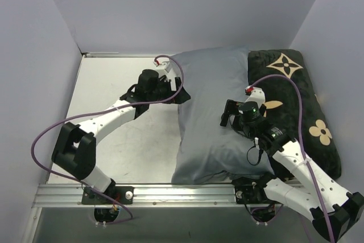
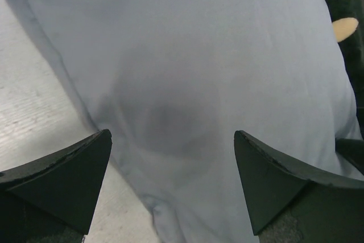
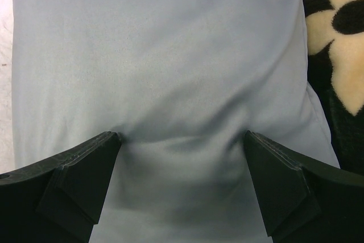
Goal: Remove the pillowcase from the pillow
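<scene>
Just beside the pillowcase [image 1: 211, 112] lies a black cushion [image 1: 304, 102]; left pincer [image 2: 172, 136] and right pincer [image 3: 182, 136] stand spread.

Top view high, looking down; both wrist views close over pillowcase [image 2: 216, 55].

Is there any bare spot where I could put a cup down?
The white table is bare in the far-left corner, between the left wall and the pillowcase, and again nearer, between the left arm and the pillowcase. The right side is crowded: black cushion against the pillowcase, right arm above them.
</scene>
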{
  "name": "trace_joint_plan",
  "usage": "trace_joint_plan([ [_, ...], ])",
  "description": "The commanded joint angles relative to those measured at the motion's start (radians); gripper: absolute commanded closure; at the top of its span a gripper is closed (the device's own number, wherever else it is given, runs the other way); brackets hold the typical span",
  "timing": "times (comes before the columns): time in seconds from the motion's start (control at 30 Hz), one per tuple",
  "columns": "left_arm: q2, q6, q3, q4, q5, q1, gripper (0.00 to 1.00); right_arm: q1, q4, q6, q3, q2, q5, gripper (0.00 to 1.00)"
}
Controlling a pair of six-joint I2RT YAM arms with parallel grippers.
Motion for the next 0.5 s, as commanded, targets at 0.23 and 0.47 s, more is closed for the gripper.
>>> trace_joint_plan([
  [0.23, 0.263, -0.080, 0.100, 0.258, 0.159, -0.039, 0.03, 0.023, -0.021, 0.019, 0.003, 0.073, 0.001, 0.00],
  [0.47, 0.271, -0.106, 0.084, 0.286, 0.115, -0.074, 0.83, 0.024, -0.021, 0.037, -0.010, 0.119, 0.018, 0.00],
])
